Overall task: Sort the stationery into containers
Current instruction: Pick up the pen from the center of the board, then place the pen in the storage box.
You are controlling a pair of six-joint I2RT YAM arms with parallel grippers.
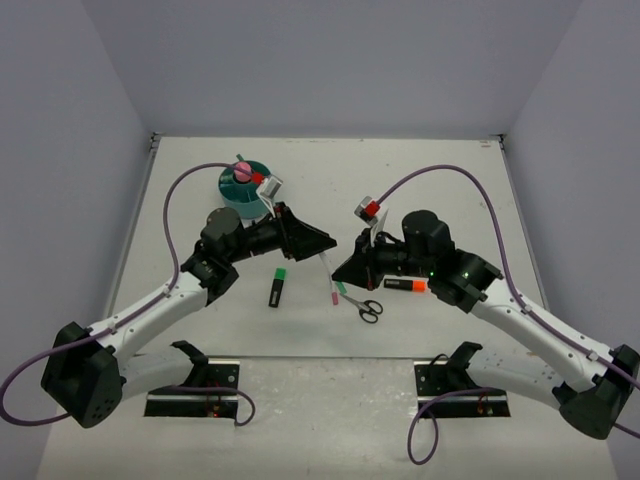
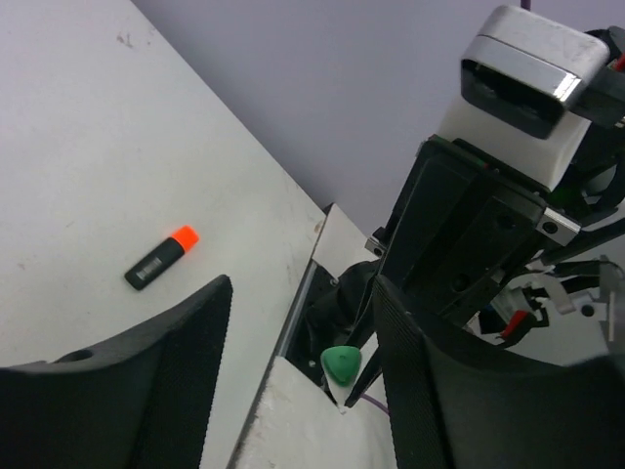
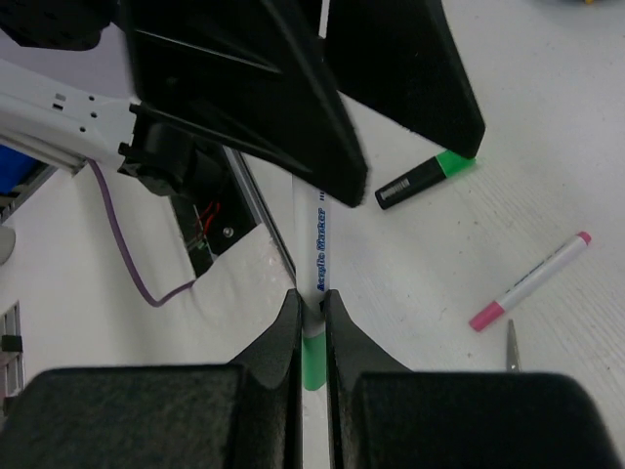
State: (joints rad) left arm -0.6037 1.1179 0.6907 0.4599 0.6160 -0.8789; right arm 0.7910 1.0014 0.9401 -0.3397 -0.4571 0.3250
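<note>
My right gripper point(image 3: 312, 308) is shut on a white marker point(image 3: 317, 234) with a green cap, held above the table. The marker's green end point(image 2: 342, 364) points between the fingers of my left gripper point(image 2: 303, 289). Those jaws stand apart with room on both sides, so the left gripper is open around it. The two grippers meet mid-table, left gripper point(image 1: 322, 243) and right gripper point(image 1: 345, 270). The teal organizer point(image 1: 238, 188) stands at the back left with a pink roll point(image 1: 241, 168) in it.
On the table lie a black-and-green marker point(image 1: 277, 288), a pink-capped white pen point(image 3: 532, 278), small scissors point(image 1: 368, 310) and a black-and-orange marker point(image 2: 161, 259). The arms' base plates sit at the near edge.
</note>
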